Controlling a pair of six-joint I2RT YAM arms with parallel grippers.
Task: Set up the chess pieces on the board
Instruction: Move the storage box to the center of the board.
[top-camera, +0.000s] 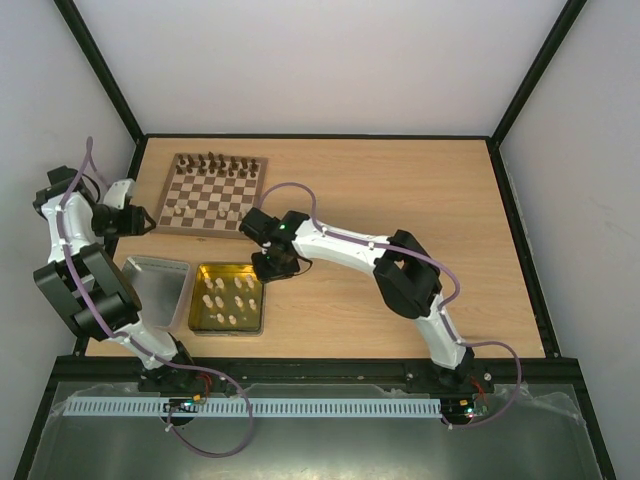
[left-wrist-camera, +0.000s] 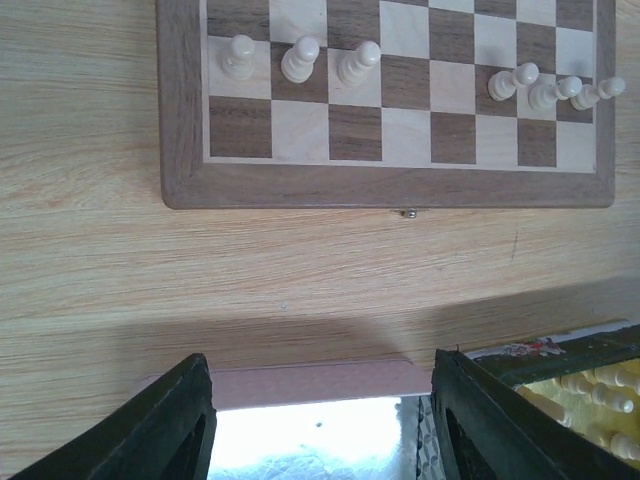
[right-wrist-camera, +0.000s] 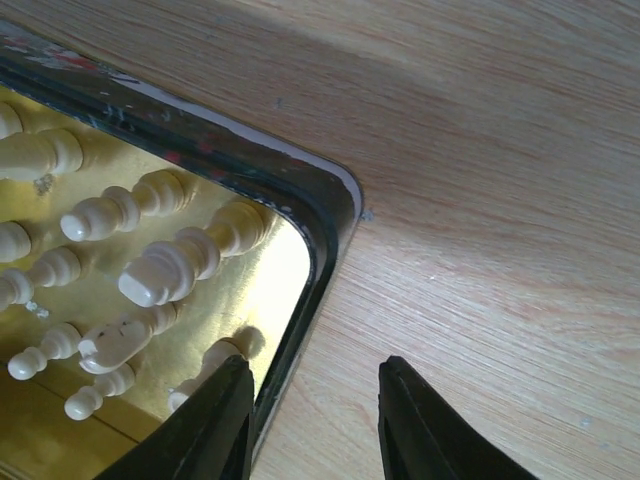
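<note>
While the right hand (right-wrist-camera: 312, 372) hangs: half open, holding nothing, one finger inside the tray (right-wrist-camera: 322, 205) rim, one outside.
Left hand (left-wrist-camera: 320, 362): part open, holding nothing, above the table (left-wrist-camera: 300, 270) near the board (left-wrist-camera: 380, 188).
Pieces: cream pieces (right-wrist-camera: 165, 272) lie in the tray; standing pieces (left-wrist-camera: 300, 58) are on the board.
Risk: closing now may pinch the rim, tip the tray and roll pieces.

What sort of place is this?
Likely a robot test booth: a wooden table boxed in by white panels and a black frame, with a left arm and right arm bolted at its near edge.
</note>
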